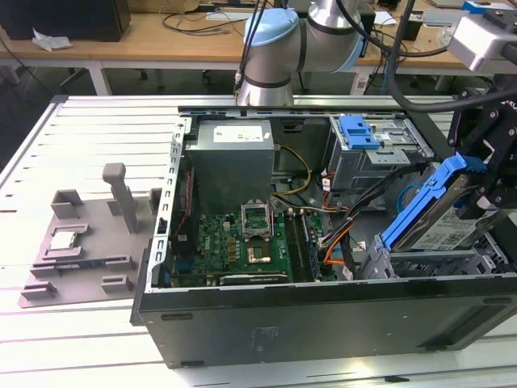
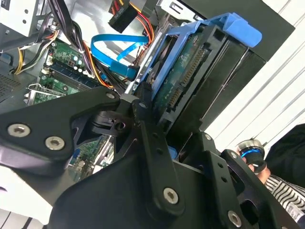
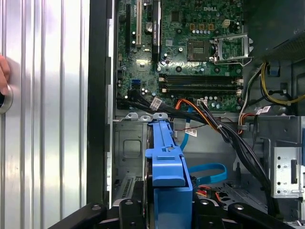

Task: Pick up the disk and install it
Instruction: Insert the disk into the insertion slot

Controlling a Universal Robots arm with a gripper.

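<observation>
Blue-framed, the disk (image 1: 440,218) tilts above the case's drive cage (image 1: 432,263), clamped between fingers (image 2: 143,102) mostly hidden.

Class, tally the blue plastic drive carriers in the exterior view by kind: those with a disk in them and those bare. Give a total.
With a drive, the disk: 1
Without a drive: 0
Total: 1

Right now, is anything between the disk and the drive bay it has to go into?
Nothing visible blocks it. The pincer holds the disk tilted, its lower end at the open metal drive cage. The blue cable and the black cable bundle lie beside that path, inside the case.
</observation>
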